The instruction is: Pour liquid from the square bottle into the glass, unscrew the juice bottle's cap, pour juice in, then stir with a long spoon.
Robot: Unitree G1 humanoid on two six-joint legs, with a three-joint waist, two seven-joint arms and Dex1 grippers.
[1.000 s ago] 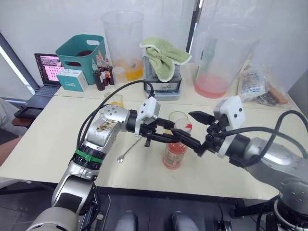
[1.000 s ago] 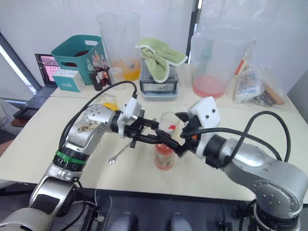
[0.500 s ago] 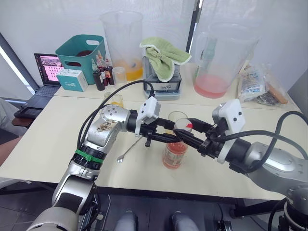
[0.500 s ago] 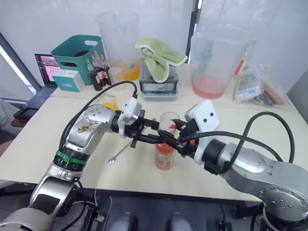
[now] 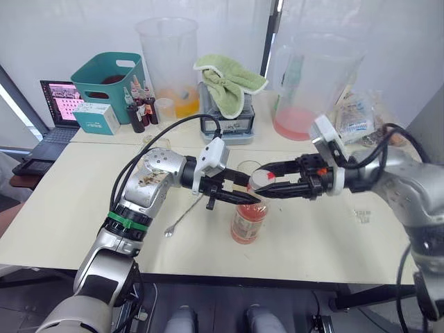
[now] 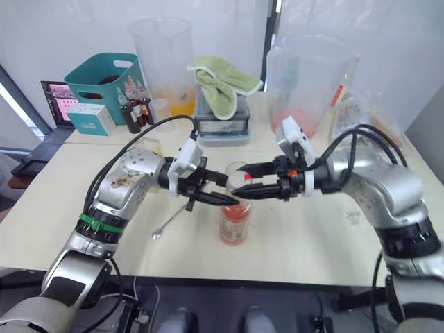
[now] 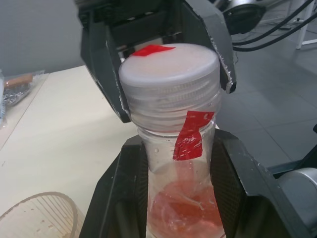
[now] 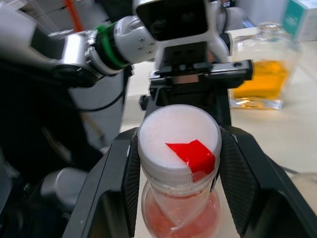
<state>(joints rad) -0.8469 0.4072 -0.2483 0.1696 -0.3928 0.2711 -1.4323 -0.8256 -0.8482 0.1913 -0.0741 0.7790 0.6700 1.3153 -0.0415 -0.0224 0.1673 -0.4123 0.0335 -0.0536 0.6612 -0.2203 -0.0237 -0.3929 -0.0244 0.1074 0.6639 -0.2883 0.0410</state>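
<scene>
The juice bottle [image 5: 248, 220] is standing upright near the front edge of the cream table [image 5: 69, 201], at about 6 o'clock in the head view, holding reddish juice in its lower half. The left gripper [image 5: 244, 198] is reaching in from 9 o'clock and clamping the bottle's neck, one black finger pressing each side just under the cap, as the left wrist view shows [image 7: 179, 163]. The right gripper [image 5: 262, 184] is coming in from 3 o'clock and closing on the white cap [image 8: 179, 136], which is carrying a red tape mark; its two black fingers [image 8: 130, 173] are touching opposite sides of the cap. The cap is sitting on the bottle. Just behind the bottle, the glass [image 5: 248, 171] is standing upright, partly hidden by the fingers. The long spoon [image 5: 179, 220] is lying flat on the table at about 8 o'clock from the bottle, near it but apart. Farther back at 10 o'clock, the square bottle [image 8: 265, 74] of amber liquid is standing behind the left arm. Along the far table, from 10 to 2 o'clock, are sitting a teal basket [image 5: 111, 76], a tall clear pitcher [image 5: 166, 55], a green towel [image 5: 229, 80] and a large jug [image 5: 305, 90] with pink liquid.
</scene>
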